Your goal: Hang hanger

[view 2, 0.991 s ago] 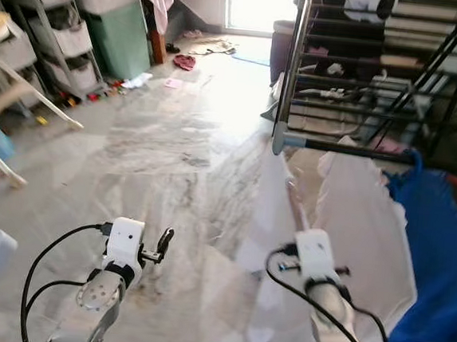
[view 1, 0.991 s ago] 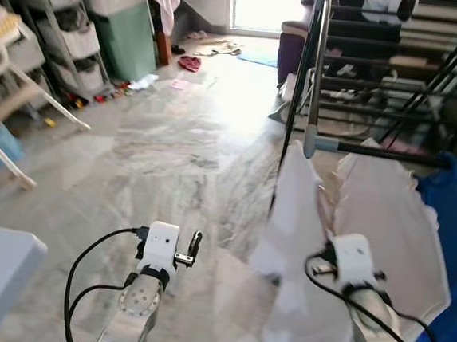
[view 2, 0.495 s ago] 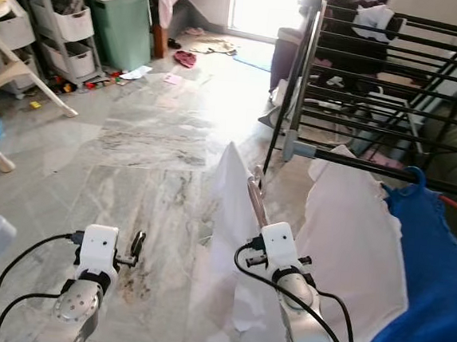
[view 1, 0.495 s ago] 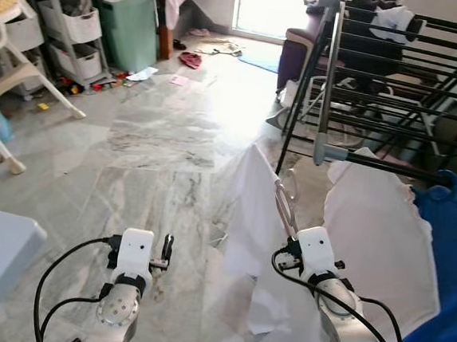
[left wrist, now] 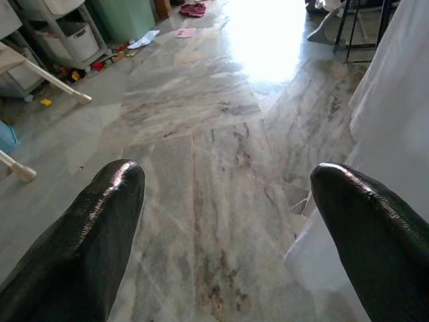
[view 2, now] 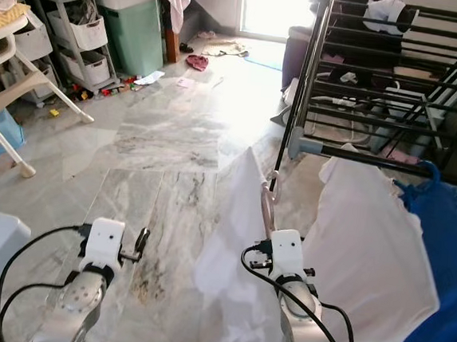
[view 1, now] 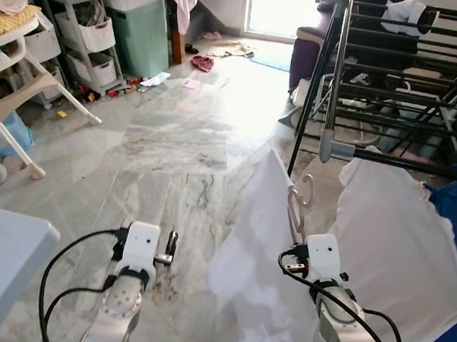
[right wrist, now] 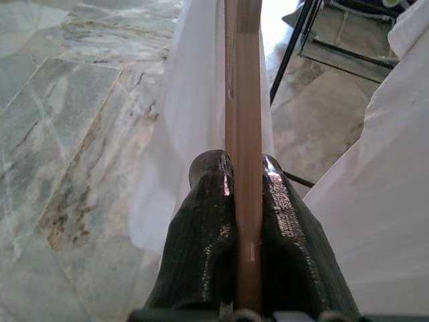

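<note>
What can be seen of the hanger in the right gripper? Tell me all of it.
The hanger looks like pale pinkish plastic, seen edge-on as a narrow strip clamped between the right gripper's black fingers. A white garment drapes over it on both sides. Its plastic hook rises above the gripper, short of the drying rack's rail.

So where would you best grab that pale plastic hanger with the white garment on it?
Probably its plastic body, some way from the hook, from below, as the right gripper does now. The pale plastic hanger is thin there, so two fingers close on its faces, and the white garment hangs away to both sides.
</note>
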Controlling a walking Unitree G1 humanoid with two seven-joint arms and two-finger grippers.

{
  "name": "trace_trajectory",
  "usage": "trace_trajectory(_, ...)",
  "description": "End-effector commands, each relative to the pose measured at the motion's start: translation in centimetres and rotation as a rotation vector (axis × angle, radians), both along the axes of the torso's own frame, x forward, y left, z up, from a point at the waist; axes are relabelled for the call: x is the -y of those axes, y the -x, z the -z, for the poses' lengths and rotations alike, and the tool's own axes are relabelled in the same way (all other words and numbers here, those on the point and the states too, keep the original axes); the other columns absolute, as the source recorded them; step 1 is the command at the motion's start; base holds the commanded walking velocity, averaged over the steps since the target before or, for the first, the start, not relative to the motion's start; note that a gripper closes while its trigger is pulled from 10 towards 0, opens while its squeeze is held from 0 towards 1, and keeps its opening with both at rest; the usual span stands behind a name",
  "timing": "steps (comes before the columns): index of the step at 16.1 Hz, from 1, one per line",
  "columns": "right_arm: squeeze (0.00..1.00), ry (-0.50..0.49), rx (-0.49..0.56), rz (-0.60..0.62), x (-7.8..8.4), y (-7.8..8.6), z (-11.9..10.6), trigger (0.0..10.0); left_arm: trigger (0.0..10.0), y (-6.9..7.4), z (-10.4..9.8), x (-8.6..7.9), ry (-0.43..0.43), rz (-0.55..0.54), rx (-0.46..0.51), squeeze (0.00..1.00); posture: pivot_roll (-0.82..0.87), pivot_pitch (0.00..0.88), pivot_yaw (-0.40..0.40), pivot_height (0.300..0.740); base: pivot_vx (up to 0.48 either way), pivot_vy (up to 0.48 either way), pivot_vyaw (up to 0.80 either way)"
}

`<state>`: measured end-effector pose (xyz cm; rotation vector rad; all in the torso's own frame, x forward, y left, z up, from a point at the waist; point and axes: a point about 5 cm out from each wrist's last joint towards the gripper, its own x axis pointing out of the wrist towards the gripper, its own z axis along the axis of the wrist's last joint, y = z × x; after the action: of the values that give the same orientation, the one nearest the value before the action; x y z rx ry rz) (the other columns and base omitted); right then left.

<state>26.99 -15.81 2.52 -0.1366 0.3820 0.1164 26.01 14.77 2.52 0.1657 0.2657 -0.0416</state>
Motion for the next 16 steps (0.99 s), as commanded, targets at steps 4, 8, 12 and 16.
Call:
trace_trajectory(4, 0.0, -0.003, 0.04, 0.017, 0.24, -0.68, -1.03, 10.0, 10.0, 0.16, 0.01, -0.28, -0.013, -0.007, -0.012, 0.0, -0.04, 0.0, 0.047, 0.74, -0.33, 0.0, 0.0)
trace_trajectory(8, 0.0, 0.011, 0.036, 0.02, 0.6, -0.79, -1.04, 10.0, 10.0, 0.47, 0.21, 0.15, -0.008, 0.004, -0.023, 0.0, -0.04, 0.0, 0.047, 0.74, -0.367, 0.0, 0.0)
trace_trajectory(12, 0.0, 0.009, 0.03, 0.02, 0.36, -0.57, -0.97, 10.0, 10.0, 0.58, 0.26, -0.05, -0.016, 0.011, -0.029, 0.0, -0.05, 0.0, 0.058, 0.74, -0.364, 0.0, 0.0)
trace_trajectory(16, 0.0, 0.004, 0.029, 0.027, 0.31, -0.54, -0.96, 10.0, 10.0, 0.44, 0.15, -0.02, -0.027, 0.028, -0.031, 0.0, -0.05, 0.0, 0.073, 0.74, -0.364, 0.0, 0.0)
